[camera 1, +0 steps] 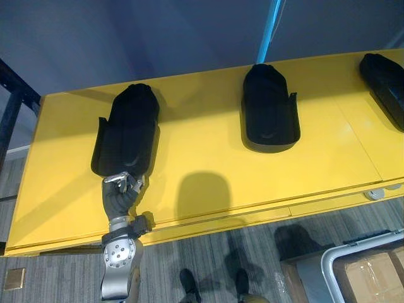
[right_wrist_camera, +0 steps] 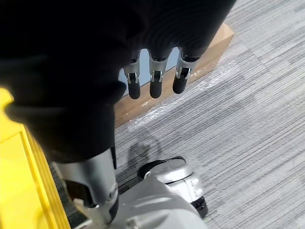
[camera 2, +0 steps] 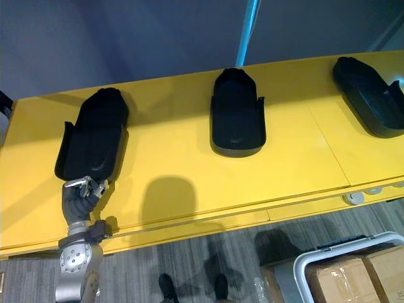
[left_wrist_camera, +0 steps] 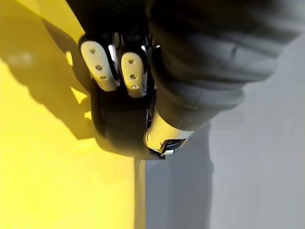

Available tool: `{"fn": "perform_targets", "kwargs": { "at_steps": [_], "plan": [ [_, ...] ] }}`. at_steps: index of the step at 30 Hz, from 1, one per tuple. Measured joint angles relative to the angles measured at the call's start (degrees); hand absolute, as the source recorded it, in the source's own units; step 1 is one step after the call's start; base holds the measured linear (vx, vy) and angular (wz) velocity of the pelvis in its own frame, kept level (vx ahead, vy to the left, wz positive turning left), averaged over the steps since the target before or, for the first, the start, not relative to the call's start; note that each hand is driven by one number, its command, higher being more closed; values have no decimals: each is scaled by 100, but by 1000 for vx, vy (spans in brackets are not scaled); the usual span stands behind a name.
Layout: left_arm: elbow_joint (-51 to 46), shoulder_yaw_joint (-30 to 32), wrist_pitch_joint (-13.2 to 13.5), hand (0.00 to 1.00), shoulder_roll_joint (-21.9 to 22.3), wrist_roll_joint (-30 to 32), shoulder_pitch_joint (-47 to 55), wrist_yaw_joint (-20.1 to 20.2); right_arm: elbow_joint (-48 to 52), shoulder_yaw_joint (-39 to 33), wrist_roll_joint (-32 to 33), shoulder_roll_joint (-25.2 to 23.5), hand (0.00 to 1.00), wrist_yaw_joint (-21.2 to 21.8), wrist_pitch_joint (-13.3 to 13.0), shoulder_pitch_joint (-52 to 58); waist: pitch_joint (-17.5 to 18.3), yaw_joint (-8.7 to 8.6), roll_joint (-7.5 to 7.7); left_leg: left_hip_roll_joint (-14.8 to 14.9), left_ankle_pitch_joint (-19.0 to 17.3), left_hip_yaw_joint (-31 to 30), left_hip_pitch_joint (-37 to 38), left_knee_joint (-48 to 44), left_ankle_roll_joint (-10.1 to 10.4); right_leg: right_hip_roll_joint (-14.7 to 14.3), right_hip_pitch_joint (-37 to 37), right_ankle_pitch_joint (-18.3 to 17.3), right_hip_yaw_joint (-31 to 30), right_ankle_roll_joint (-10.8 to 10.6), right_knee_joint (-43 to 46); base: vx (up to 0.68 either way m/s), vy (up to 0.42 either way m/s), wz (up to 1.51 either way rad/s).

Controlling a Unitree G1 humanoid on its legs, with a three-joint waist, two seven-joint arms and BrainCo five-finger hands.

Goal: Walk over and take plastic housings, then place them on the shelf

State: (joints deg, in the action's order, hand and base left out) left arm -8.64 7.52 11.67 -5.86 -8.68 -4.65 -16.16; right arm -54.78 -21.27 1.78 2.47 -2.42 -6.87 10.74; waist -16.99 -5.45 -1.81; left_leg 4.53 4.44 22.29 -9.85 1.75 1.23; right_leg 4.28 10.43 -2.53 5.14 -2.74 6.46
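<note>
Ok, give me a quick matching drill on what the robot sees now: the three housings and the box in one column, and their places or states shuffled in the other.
1 left housing
2 middle housing
3 right housing
4 box

A low at near right, off the yellow surface
B near end gripped by the left hand
C in front of the blue pole
D rightmost on the yellow surface

Pairs: 1-B, 2-C, 3-D, 4-A
</note>
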Motion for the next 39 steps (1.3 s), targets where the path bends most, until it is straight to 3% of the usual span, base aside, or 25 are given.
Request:
{"fn": "perform_targets", "kwargs": {
  "at_steps": [8,9,13,16,21,23,24,25,26,27,29,30,32,33,34,35,36,37,38,39],
  "plan": [
    [159,3,21,100,-86,-1,-186,-70,-5,6,95,-4,0,0,0,-150,-27,-8,25,34,-4,72,4,-3,6,-33,36,19,-76,31,-1,-2,-4,-4],
    [233,3,40,0,-104,-1,-256,-115,-4,7,96,-3,0,-1,0,-197,-29,-6,27,33,-3,91,3,-2,6,-34,47,26,-93,39,0,-10,2,-8],
    [309,-16,45,0,-114,-9,-369,-148,-10,7,132,-4,0,-4,-1,-213,-33,-16,35,32,0,93,9,-2,3,-35,41,30,-97,43,0,-2,1,-1],
    [-108,-357,33,0,-75,-115,-18,-77,-25,-2,218,-20,0,-10,0,-211,-44,-27,54,29,2,74,111,19,1,-37,-87,30,-83,43,-40,14,0,2],
    [-956,-860,52,0,382,-152,903,98,-46,-17,220,-32,0,-23,2,-213,-46,17,62,59,-50,83,442,66,34,-62,-422,22,-137,41,-121,5,-6,-3],
    [-1050,-992,84,0,531,-145,1199,84,-47,4,219,-14,0,-43,6,-230,-42,134,77,183,-465,96,498,-657,105,-93,-610,0,-456,32,-76,-20,-6,-34],
    [-1055,-1038,102,0,552,-148,1252,60,-52,16,219,-8,0,-50,13,-235,-40,184,95,243,-643,-114,458,-1031,89,-107,-657,-38,-599,6,-28,-17,-16,-92],
    [-1092,-1136,131,0,602,-197,1386,27,-9,171,220,54,0,-67,36,-299,-19,368,99,376,-1023,-909,281,-1851,74,-193,-651,-114,-947,11,191,-2,-21,-153],
    [-1128,-1257,148,0,691,-267,1475,36,142,427,221,132,0,-75,61,-379,6,487,63,470,-1438,-1850,127,-2631,206,-393,-587,-194,-1329,-9,473,-36,49,-222],
    [-1131,-1443,149,0,787,-285,1487,59,340,606,231,209,0,-92,65,-422,82,567,-23,521,-1845,-2702,101,-3262,496,-681,-429,-317,-1754,-43,841,-113,187,-203],
    [-1125,-1736,150,0,825,-265,1463,140,615,761,265,195,0,-91,63,-397,271,628,-21,406,-2383,-3527,221,-3804,764,-1048,-55,-669,-2340,-106,1570,-205,328,-176],
    [-1103,-1843,146,0,844,-238,1426,174,680,781,310,173,0,-91,62,-346,346,589,-25,347,-2536,-3632,238,-3874,746,-1104,33,-760,-2457,-135,1776,-194,333,-122],
    [-1055,-2229,144,0,854,-139,1203,290,889,735,515,76,0,-79,69,44,484,303,20,208,-3090,-3578,387,-3670,459,-1085,356,-967,-2631,-341,2228,-168,313,-66],
    [-977,-2275,148,0,849,-56,1067,289,1013,546,691,-112,0,-79,84,302,480,293,166,71,-3104,-3179,456,-3738,394,-1033,398,-893,-3014,-463,2237,-145,317,-92],
    [-902,-2276,148,0,849,-54,994,277,1103,505,723,-166,0,-81,87,453,501,302,186,59,-3096,-2992,484,-3727,366,-1021,394,-799,-3187,-521,2145,-125,315,-132],
    [-807,-2275,144,0,849,-33,886,273,1178,436,751,-232,0,-82,94,628,530,293,201,49,-3073,-2710,521,-3683,312,-995,395,-600,-3378,-536,1919,-97,251,-138],
    [-792,-2271,142,0,851,-1,779,267,1225,427,813,-276,0,-92,116,719,566,281,193,80,-3020,-2317,518,-3610,196,-926,479,-174,-3310,-458,1582,-137,303,-156],
    [-792,-2262,142,0,852,2,720,267,1251,387,816,-287,0,-98,119,757,570,320,197,129,-2983,-2052,532,-3550,132,-859,569,104,-2995,-384,1407,-134,284,-200],
    [-768,-2247,138,0,855,4,598,267,1264,334,814,-300,0,-102,120,734,580,366,204,236,-2845,-1542,569,-3337,-38,-623,580,554,-2237,-119,967,-168,271,-195],
    [-684,-2255,128,0,860,5,486,273,1274,333,798,-298,0,-104,127,712,574,328,233,243,-2717,-1134,695,-3110,-137,-323,703,488,-1381,-157,1220,-127,187,-184]
  ]
}}
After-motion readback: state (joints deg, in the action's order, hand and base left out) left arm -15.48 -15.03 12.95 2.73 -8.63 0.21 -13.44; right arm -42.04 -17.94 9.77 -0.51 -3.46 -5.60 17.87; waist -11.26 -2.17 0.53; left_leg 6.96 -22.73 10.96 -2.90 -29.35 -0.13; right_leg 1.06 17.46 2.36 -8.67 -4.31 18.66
